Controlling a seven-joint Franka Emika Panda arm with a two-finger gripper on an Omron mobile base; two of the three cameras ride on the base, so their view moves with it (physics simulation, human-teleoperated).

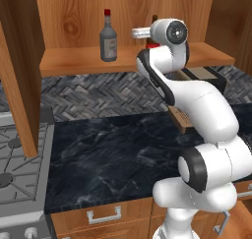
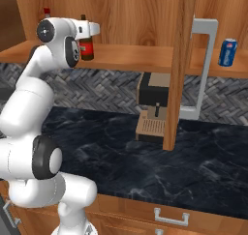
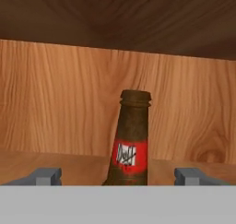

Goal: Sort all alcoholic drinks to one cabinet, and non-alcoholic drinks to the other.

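Hand view shows the brown beer bottle [image 3: 130, 140] upright on the wooden cabinet shelf [image 3: 55, 165], between the fingertips [image 3: 46, 176] of the tool [image 3: 122, 176], whose jaws stand wide and clear of the glass; left base view adds the liquor bottle [image 1: 108, 36] on the same shelf; right base view has the blue soda can [image 2: 227, 52] in the other cabinet, beyond the divider, above the dark table [image 2: 203, 166].
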